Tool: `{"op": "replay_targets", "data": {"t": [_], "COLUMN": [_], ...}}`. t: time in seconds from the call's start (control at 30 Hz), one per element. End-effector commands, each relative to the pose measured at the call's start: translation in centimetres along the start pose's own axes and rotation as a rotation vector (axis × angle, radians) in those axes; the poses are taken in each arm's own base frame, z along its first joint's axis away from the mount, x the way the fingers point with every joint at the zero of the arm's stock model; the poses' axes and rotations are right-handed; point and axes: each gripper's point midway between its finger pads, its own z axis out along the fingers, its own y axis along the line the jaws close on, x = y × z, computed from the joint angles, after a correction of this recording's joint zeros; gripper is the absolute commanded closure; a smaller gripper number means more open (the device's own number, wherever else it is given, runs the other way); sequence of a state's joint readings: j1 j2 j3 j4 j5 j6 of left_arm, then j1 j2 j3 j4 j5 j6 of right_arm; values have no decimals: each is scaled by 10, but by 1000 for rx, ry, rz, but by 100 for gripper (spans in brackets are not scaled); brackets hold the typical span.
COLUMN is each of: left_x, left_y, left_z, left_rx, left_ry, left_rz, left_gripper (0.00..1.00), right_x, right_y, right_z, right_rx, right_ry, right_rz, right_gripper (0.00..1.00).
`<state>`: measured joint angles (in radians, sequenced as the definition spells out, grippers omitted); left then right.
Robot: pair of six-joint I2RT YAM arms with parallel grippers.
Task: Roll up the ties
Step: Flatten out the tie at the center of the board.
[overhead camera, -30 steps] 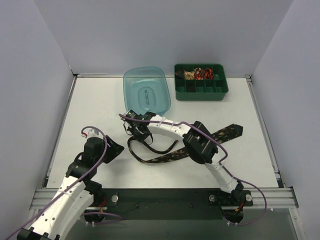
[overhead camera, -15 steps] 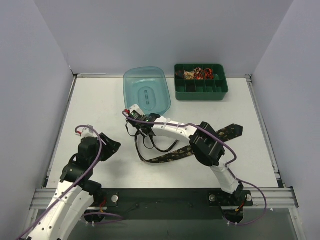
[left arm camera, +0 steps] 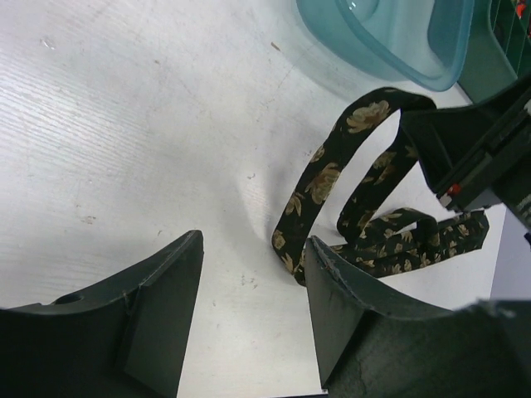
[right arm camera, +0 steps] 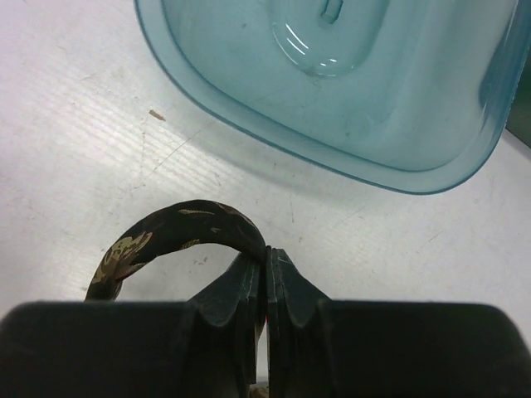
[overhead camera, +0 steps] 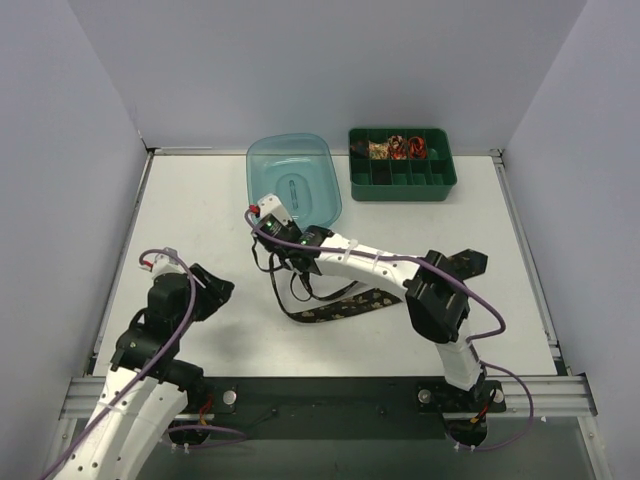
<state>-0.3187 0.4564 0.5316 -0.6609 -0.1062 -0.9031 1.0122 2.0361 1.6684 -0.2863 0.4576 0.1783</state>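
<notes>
A black tie (overhead camera: 340, 308) with a gold floral pattern lies looped on the white table, its wide end (overhead camera: 466, 263) poking out beside the right arm's elbow. My right gripper (overhead camera: 268, 243) is shut on the tie (right arm camera: 166, 224) near its narrow end and holds an arch of it above the table; the closed fingertips (right arm camera: 267, 253) pinch the fabric. My left gripper (left arm camera: 253, 249) stands open low over bare table, left of the tie's standing loop (left arm camera: 319, 178), with nothing between its fingers. In the top view that open left gripper (overhead camera: 213, 290) is apart from the tie.
A teal plastic tub (overhead camera: 293, 180) sits just behind the right gripper, close ahead of it in the right wrist view (right arm camera: 373, 99). A green compartment tray (overhead camera: 402, 182) at the back right holds small rolled fabric coils (overhead camera: 398, 147). Purple cables run along both arms.
The right gripper has carried the tie's end a little up and toward the tub, tightening the loop. The left arm has drawn back to the left, away from the tie.
</notes>
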Motion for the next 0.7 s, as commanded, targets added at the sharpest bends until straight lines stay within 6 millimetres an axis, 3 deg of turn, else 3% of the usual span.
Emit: {"op": "replay_targets", "data": {"t": [0.0, 0.17, 0.3, 0.5, 0.67], "left_x": [-32, -47, -60, -71, -72], "left_y": [-9, -4, 2, 10, 15], "left_z": [-18, -27, -34, -46, -54], "left_rx": [-12, -66, -115, -144, -130], "left_ry": [-110, -167, -221, -297, -327], "left_rz": [8, 7, -2, -38, -61], "left_gripper": [38, 39, 39, 40, 39], "right_x": [-23, -15, -2, 28, 44], "right_y": [13, 43, 62, 88, 108], "right_z": [-47, -72, -82, -83, -82], "right_rx": [-7, -11, -24, -69, -57], "right_ry": [-109, -149, -159, -160, -211], "right_rz": [-20, -81, -85, -100, -235], "right_gripper": [100, 100, 100, 100, 98]}}
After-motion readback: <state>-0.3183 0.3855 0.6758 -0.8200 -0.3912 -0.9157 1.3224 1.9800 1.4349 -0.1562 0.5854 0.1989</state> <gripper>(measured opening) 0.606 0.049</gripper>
